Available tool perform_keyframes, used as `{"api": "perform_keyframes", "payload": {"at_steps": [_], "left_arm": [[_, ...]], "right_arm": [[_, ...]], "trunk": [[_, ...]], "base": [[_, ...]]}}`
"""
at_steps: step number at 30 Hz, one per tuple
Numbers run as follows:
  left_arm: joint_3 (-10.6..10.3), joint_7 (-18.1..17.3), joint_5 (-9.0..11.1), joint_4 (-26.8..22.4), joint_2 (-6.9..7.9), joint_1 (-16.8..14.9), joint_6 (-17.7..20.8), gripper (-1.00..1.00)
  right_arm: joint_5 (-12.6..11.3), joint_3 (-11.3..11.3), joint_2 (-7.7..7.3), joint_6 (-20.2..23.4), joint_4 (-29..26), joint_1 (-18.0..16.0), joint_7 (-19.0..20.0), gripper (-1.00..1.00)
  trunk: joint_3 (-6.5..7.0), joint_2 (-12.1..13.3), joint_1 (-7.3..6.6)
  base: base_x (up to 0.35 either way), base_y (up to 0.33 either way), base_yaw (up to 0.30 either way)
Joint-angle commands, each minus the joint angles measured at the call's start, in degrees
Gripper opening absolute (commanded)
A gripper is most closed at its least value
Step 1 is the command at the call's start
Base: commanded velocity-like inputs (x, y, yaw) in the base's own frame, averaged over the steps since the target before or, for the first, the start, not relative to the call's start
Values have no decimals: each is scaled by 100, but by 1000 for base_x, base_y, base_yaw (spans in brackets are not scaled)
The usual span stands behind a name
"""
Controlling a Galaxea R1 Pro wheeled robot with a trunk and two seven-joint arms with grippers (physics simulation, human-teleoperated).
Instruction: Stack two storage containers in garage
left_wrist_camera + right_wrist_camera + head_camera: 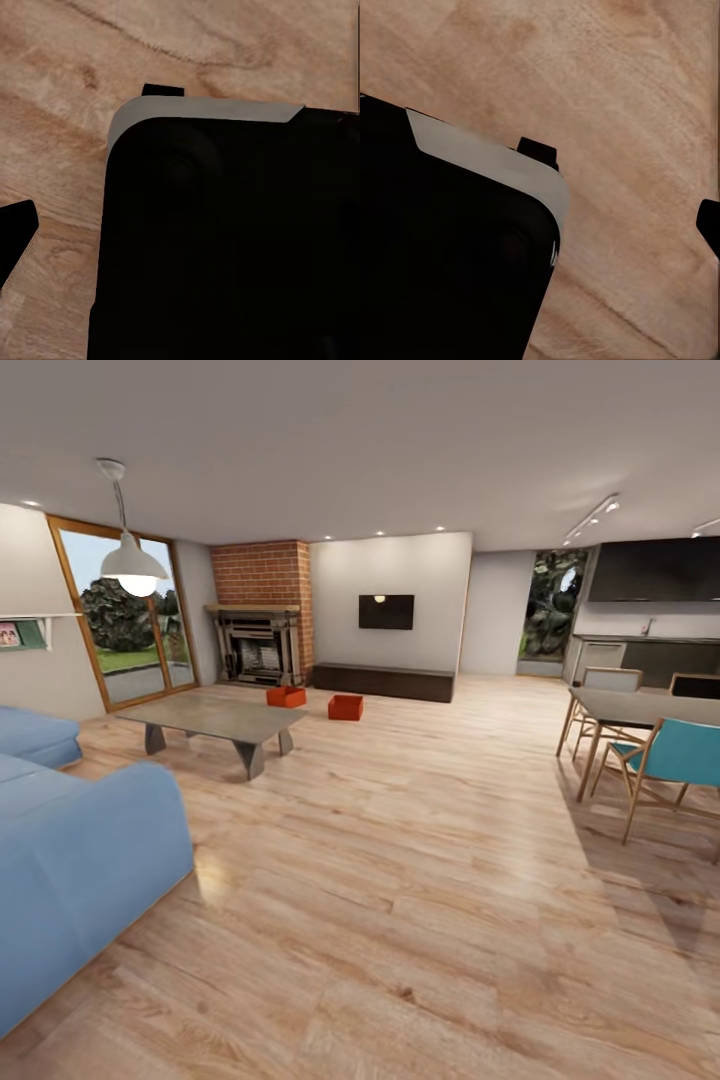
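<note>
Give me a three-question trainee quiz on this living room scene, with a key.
1. True or false: both orange bins sit on the wood floor.
2. Which bin is nearer the brick fireplace? A) left bin B) right bin
3. Fill in: the grey low table stands between the bins and the blue ____.

Key: 1 true; 2 A; 3 sofa.
</note>
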Motion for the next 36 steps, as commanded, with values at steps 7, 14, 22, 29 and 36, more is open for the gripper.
{"api": "perform_keyframes", "payload": {"at_steps": [7, 14, 22, 29, 36], "left_arm": [[-1, -8, 50, 2, 0, -2, -14, 100], [-1, -7, 50, 2, 0, -2, -15, 100], [-1, -6, 50, 2, 0, -2, -14, 100], [-2, -9, 50, 2, 0, -2, -14, 100], [-9, -14, 43, 3, -2, -2, -14, 100]], "right_arm": [[-49, 51, 10, -23, 9, -4, 3, 100], [-65, 46, 10, 21, 9, -4, 3, 100], [-64, 23, 10, -16, 9, -4, -7, 100], [-68, 18, 10, -17, 9, -4, -9, 100], [-76, 9, 10, -10, 9, -4, -15, 100]], "trunk": [[-6, -3, 3], [-6, -3, 3], [-6, -3, 3], [-6, -3, 3], [-6, -3, 3]], "base": [[323, 0, 0], [323, 0, 0], [323, 0, 0], [323, 0, 0], [323, 0, 0]]}}
